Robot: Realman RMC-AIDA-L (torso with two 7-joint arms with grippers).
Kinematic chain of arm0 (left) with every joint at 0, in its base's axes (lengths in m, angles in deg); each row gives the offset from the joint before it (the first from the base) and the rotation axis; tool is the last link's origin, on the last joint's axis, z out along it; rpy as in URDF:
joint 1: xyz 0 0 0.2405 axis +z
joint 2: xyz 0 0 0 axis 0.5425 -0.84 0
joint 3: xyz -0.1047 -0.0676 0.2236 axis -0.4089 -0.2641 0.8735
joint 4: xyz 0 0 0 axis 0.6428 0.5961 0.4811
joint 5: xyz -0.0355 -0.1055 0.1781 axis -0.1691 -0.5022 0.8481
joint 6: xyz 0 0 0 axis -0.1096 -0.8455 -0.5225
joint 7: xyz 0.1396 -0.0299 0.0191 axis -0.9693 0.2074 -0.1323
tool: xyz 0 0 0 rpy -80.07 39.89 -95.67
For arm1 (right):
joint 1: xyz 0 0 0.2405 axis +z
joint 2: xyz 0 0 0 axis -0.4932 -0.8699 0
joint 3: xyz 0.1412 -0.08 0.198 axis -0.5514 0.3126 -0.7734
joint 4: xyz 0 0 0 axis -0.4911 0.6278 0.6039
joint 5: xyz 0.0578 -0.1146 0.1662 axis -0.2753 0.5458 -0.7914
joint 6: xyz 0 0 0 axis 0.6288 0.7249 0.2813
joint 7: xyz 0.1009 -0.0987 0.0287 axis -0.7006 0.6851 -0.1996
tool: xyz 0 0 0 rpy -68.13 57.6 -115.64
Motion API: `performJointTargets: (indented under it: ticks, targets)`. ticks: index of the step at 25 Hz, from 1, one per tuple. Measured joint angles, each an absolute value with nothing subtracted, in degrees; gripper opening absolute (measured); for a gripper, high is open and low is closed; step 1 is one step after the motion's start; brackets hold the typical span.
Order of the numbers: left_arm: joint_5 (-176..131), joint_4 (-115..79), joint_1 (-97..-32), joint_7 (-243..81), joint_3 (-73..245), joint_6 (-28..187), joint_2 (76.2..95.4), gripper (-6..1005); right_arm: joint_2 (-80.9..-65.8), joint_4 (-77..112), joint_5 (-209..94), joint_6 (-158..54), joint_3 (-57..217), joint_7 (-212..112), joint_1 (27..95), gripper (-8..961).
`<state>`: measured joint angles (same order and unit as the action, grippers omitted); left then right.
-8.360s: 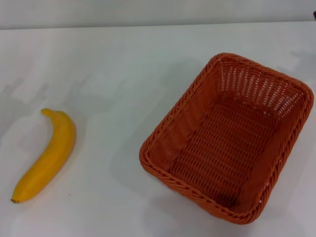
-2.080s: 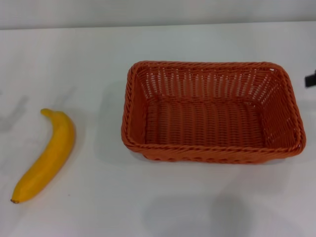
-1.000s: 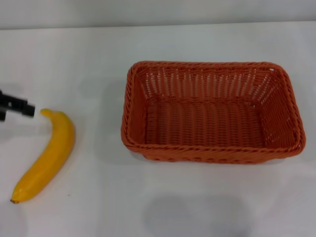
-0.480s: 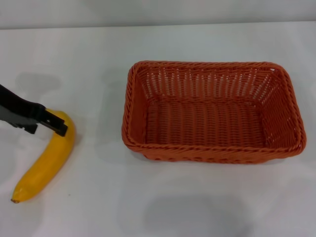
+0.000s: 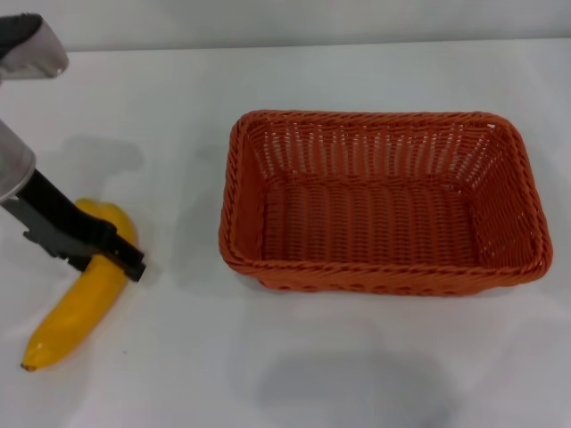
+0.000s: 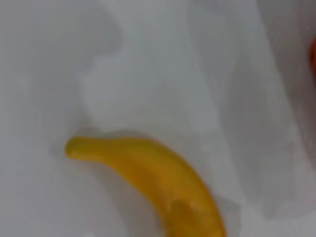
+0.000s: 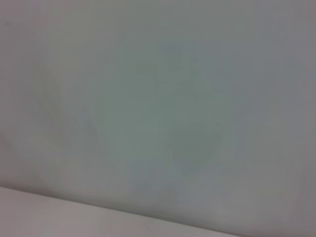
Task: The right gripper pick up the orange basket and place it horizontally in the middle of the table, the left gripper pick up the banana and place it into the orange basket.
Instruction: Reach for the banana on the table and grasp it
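The yellow banana (image 5: pixel 76 308) lies on the white table (image 5: pixel 357 80) at the left, its dark tip toward the near edge. My left gripper (image 5: pixel 125 260) reaches in from the left on its grey arm and lies across the banana's upper half. In the left wrist view the banana (image 6: pixel 163 177) curves across the white surface from close up. The orange basket (image 5: pixel 384 272) sits lengthwise across the table's middle, upright, with nothing in it. The right gripper is out of view, and the right wrist view holds only a plain pale surface.
A grey part of the left arm (image 5: pixel 27 49) shows at the far left corner. A sliver of the orange basket (image 6: pixel 313 54) shows at the edge of the left wrist view. White tabletop lies between banana and basket.
The left arm has come in from the left and moved nearer and rightward, now crossing the banana. Basket and banana lie where they were half a second ago.
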<state>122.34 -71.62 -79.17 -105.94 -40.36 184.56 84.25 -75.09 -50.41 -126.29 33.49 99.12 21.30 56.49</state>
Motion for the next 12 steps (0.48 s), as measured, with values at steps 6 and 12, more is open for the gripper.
performJointTargets:
  ticks: [6,12]
  targets:
    - [126.50,-70.41,-80.27,-105.33,-39.50,184.62,84.52,876,-75.18,-49.59,-126.79,32.28,99.16,21.22,56.57,800]
    - [127.24,-69.89,-80.77,-105.17,-39.46,183.58,85.10,876,-75.17,-47.72,-126.82,31.78,99.49,21.20,57.02,800]
